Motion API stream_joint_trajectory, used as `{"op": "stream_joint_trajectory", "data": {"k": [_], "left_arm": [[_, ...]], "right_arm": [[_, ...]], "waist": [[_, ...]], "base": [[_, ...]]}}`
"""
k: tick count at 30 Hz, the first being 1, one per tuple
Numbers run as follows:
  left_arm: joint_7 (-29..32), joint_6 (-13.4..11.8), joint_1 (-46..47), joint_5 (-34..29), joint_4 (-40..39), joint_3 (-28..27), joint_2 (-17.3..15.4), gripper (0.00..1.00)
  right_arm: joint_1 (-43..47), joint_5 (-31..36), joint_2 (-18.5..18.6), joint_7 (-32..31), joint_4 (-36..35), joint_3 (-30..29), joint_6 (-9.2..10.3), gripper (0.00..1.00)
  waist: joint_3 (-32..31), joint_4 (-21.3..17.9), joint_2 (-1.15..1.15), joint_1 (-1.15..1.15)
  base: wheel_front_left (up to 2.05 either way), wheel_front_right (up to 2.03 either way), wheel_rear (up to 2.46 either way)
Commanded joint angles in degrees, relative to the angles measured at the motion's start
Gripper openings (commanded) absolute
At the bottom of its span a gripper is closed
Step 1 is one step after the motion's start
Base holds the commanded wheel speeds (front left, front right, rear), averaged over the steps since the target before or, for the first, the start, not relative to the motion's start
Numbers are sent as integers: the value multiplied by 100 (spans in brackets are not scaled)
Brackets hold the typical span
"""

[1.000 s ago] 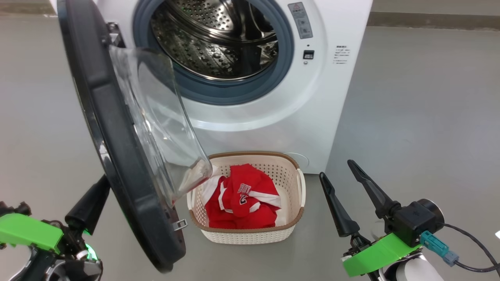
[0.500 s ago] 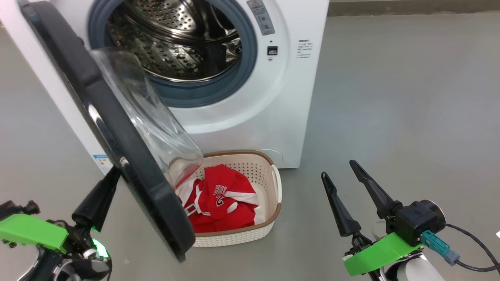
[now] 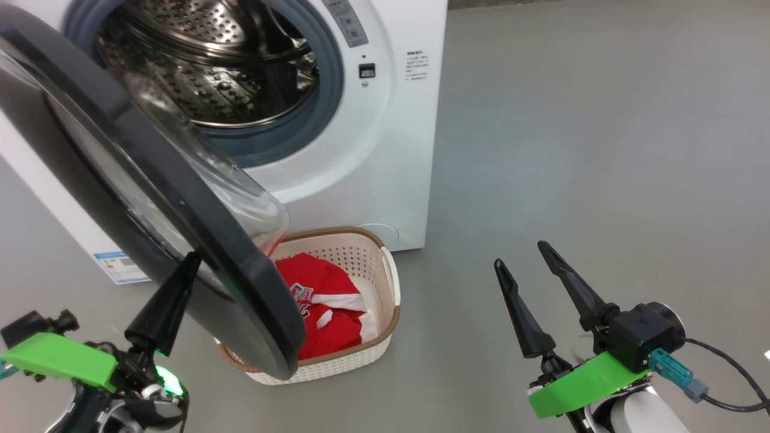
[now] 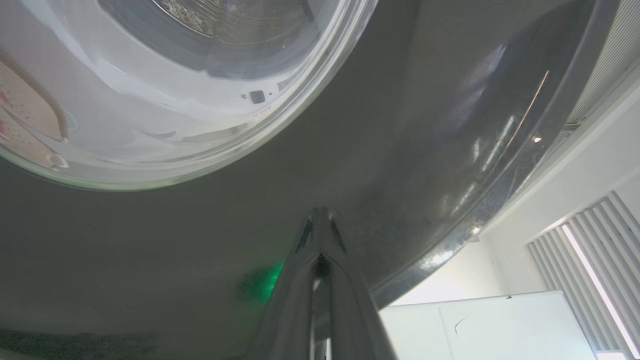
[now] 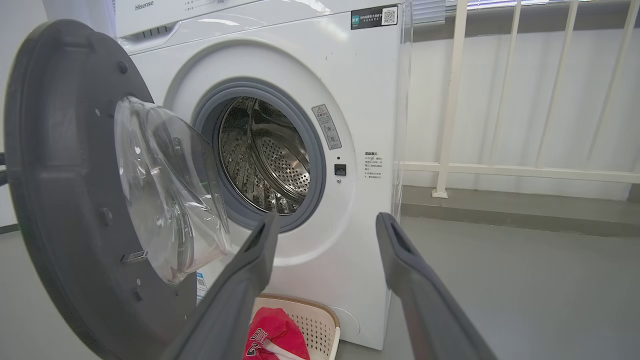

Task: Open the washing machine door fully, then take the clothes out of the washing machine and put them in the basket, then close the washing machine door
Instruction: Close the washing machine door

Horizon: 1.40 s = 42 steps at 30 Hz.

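In front of the washing machine [image 3: 385, 150], the washing machine door [image 3: 150, 198] stands part-swung. The clothes [image 3: 319, 300] lie in the basket [image 3: 343, 365] below, and the drum shows bare steel. The left gripper [image 3: 187, 264], jaws pressed together, sets its tips at the door's outer face, seemingly to push it shut. The right gripper [image 3: 520, 254] hangs with jaws wide apart over open floor, clear of the door's arc.

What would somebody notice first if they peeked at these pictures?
The big round door, black-rimmed with a bulging glass window, hangs wide open at the left of the washing machine, showing the shiny steel drum. Just below, bright red clothes lie in a small white basket at the machine's foot. The left tool, shut, has its tip against the door's outer face.
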<state>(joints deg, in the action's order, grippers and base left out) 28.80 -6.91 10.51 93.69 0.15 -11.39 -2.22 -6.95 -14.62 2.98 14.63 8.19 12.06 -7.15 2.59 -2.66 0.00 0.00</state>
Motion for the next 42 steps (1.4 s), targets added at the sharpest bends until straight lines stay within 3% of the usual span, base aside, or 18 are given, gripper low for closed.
{"op": "stream_joint_trajectory", "data": {"k": [1, 12, 29, 42], "left_arm": [[-39, 82, 215, -20, -110, -96, -65, 0], [-399, 253, 779, 12, 127, 25, -65, 0], [-1031, 483, 2130, 178, 711, 511, -65, 0], [-1484, 654, 3328, 69, 1428, 581, -65, 0]], "right_arm": [[-235, -59, -11, 37, -138, 115, -34, 100], [-350, -36, -11, 37, -202, 45, -34, 100], [-562, -9, -11, 37, -310, 9, -34, 100], [-787, 13, -11, 37, -388, -20, -34, 100]], "waist": [[101, -129, 0, 0], [460, -436, 0, 0], [1004, -552, 0, 0], [1545, -657, 0, 0]], "base": [[0, 0, 0], [0, 0, 0], [0, 0, 0], [0, 0, 0]]}}
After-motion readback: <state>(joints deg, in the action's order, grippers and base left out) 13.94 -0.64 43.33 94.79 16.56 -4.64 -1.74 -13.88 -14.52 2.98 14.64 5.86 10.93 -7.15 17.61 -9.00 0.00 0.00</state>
